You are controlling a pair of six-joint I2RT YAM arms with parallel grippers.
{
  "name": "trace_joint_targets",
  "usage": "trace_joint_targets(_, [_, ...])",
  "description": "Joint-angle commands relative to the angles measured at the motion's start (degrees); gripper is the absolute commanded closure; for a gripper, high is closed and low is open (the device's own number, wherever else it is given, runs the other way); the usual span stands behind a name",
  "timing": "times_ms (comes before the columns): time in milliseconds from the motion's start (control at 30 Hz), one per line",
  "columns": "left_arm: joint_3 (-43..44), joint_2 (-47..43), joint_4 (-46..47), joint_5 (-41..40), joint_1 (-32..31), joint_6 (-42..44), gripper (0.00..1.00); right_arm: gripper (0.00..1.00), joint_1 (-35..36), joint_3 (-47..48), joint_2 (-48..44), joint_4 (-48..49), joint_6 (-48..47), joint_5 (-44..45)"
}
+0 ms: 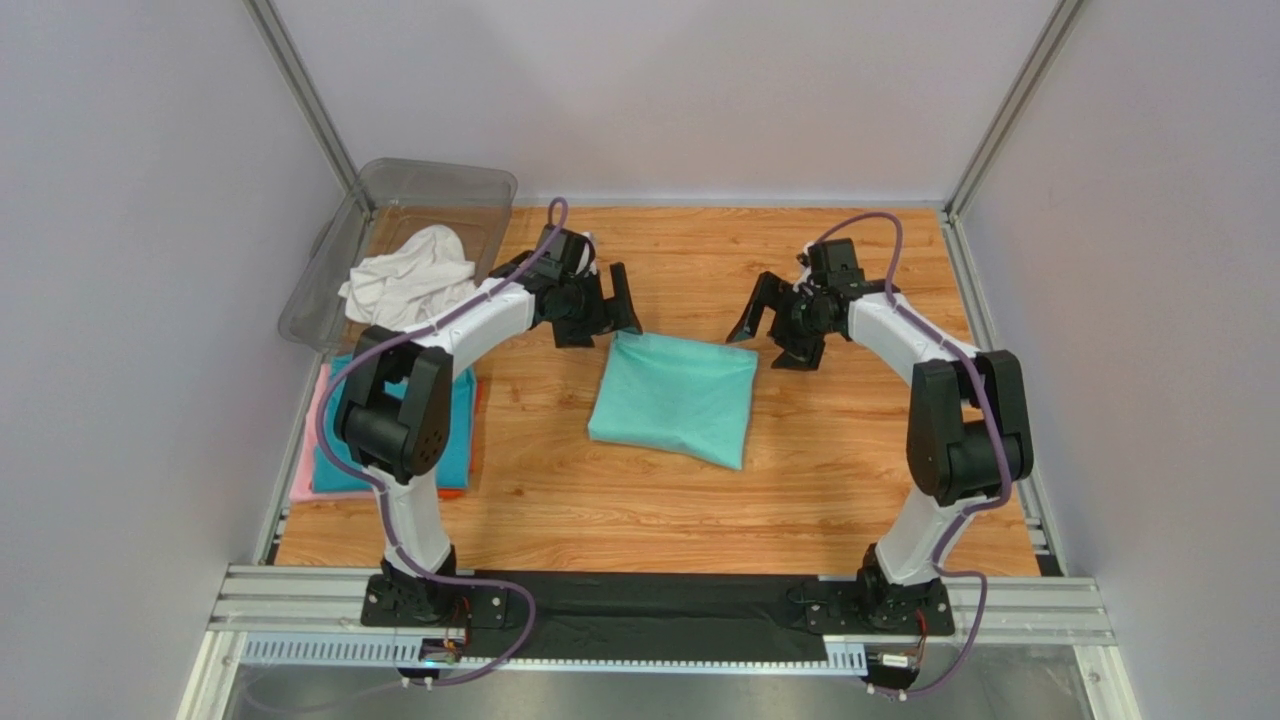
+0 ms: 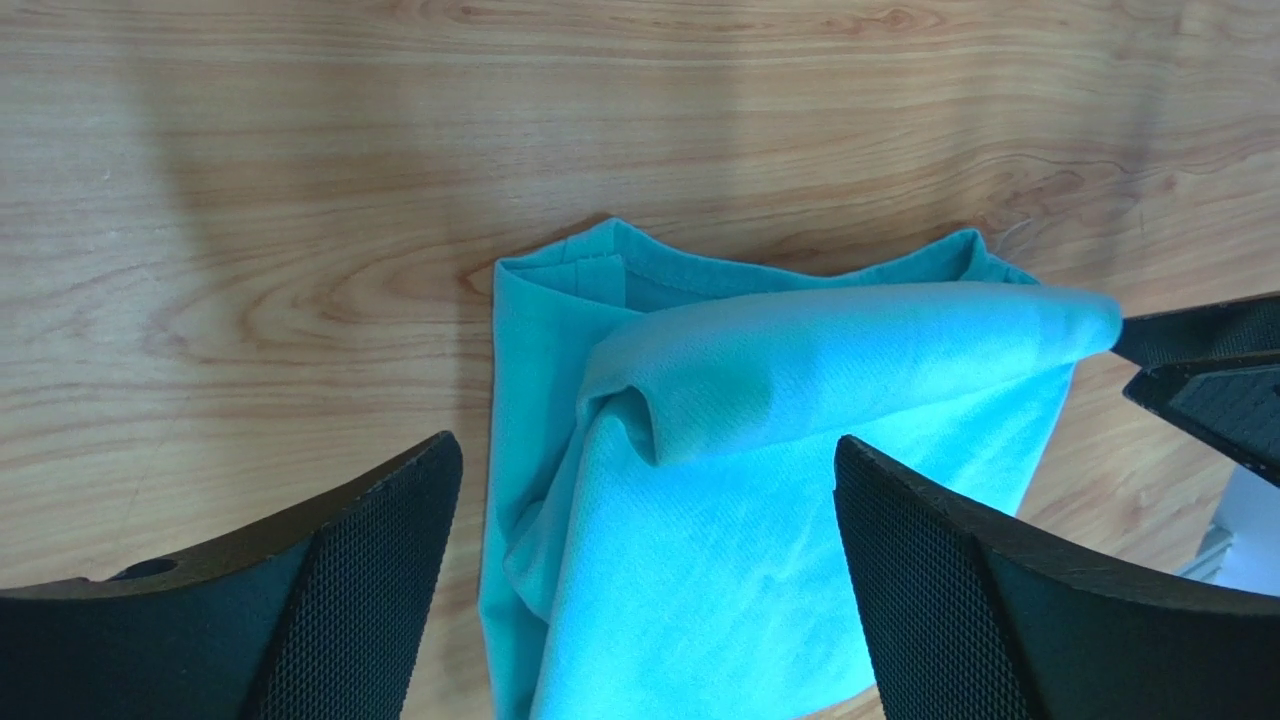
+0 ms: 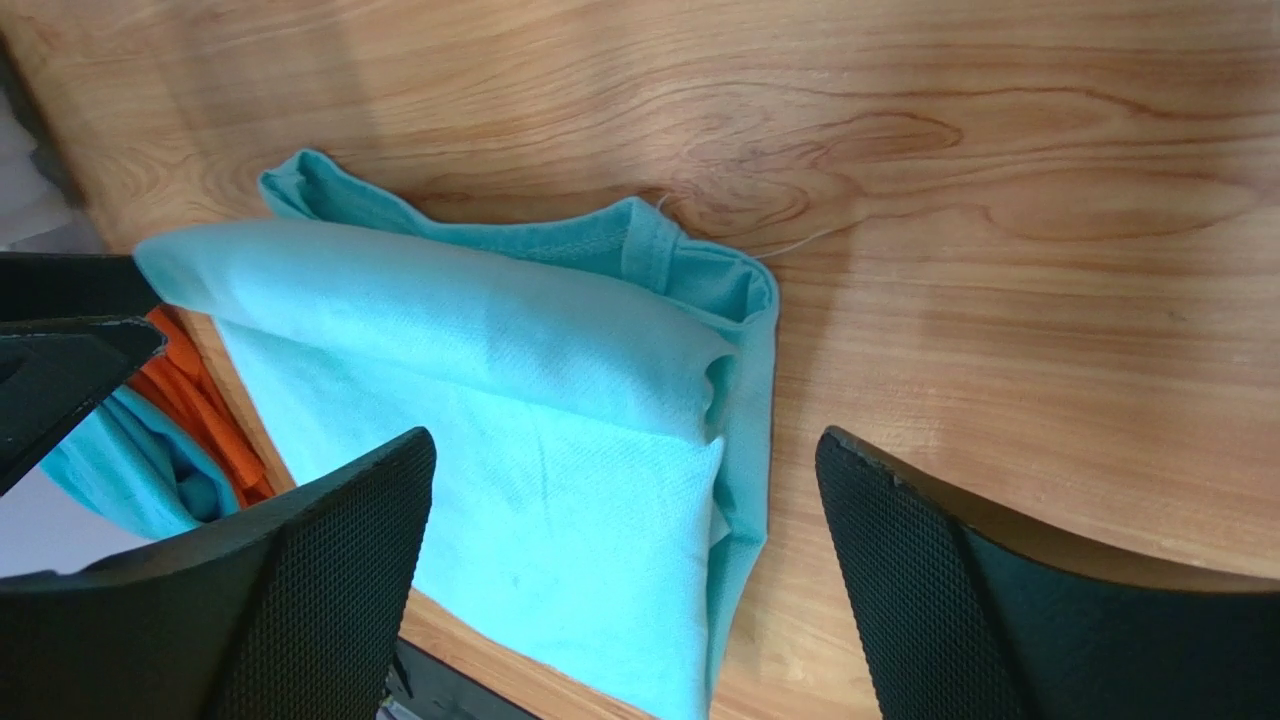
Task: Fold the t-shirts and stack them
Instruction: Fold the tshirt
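Note:
A mint green t-shirt [image 1: 673, 398] lies folded into a rough square in the middle of the wooden table. My left gripper [image 1: 604, 306] hovers open and empty above its far left corner, and the shirt [image 2: 751, 480] shows between the fingers. My right gripper [image 1: 769, 318] hovers open and empty above its far right corner, with the shirt [image 3: 511, 435] below. A crumpled white t-shirt [image 1: 403, 276] lies in the clear bin [image 1: 436, 183]. Folded teal-blue [image 1: 457, 435], pink [image 1: 305, 468] and orange [image 3: 203, 405] shirts are stacked at the left edge.
The clear plastic bin stands at the far left corner, overhanging the table. Grey walls and metal frame posts enclose the table. A black strip and aluminium rail run along the near edge by the arm bases.

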Motion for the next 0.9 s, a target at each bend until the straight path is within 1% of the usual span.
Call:
trace_joint_targets(0, [-0.6,-7.6,0.6,0.8,0.2,0.8,0.00,0.00,0.1,0.5,-6.8,0.4,-1.1,-0.4])
trace_joint_targets(67, [-3.5,-10.2,0.6,0.1,-0.3,0.6,0.00,0.00,1.1,-2.1,-11.1,0.4,-1.2,-1.2])
trace_joint_targets(200, [-8.0,-16.8,1.1,-0.7,-3.6,0.2,0.00,0.00,3.7,-7.7,-17.8,2.4,-1.1,-3.3])
trace_joint_targets(300, [-10.2,-17.3,3.8,0.6,-4.8,-0.5,0.00,0.00,4.8,-11.1,-19.7,6.0,0.7,-6.4])
trace_joint_targets(433, [-8.3,-13.0,5.9,4.0,-4.8,-0.7,0.00,0.00,5.7,-11.1,-17.5,8.9,1.4,-8.0])
trace_joint_targets(533, [-5.9,-8.9,8.6,6.1,-4.8,-0.7,0.00,0.00,5.8,-9.1,-13.7,10.8,1.1,-9.2])
trace_joint_targets(567, [-3.8,-7.8,8.6,6.8,-4.8,-0.5,0.00,0.00,5.8,-8.1,-11.4,11.0,0.7,-8.9])
trace_joint_targets(700, [1.1,-1.9,8.6,5.6,-4.8,-0.3,0.00,0.00,5.8,-2.4,-5.7,8.7,-1.3,-5.8])
trace_joint_targets(733, [1.7,-1.1,9.0,5.4,-4.7,-0.4,0.00,0.00,5.8,-0.3,-3.4,8.3,-1.4,-5.5])
trace_joint_targets(867, [5.5,3.0,8.5,4.3,-4.4,-0.5,0.00,0.00,5.7,2.8,1.2,7.7,-1.8,-5.5])
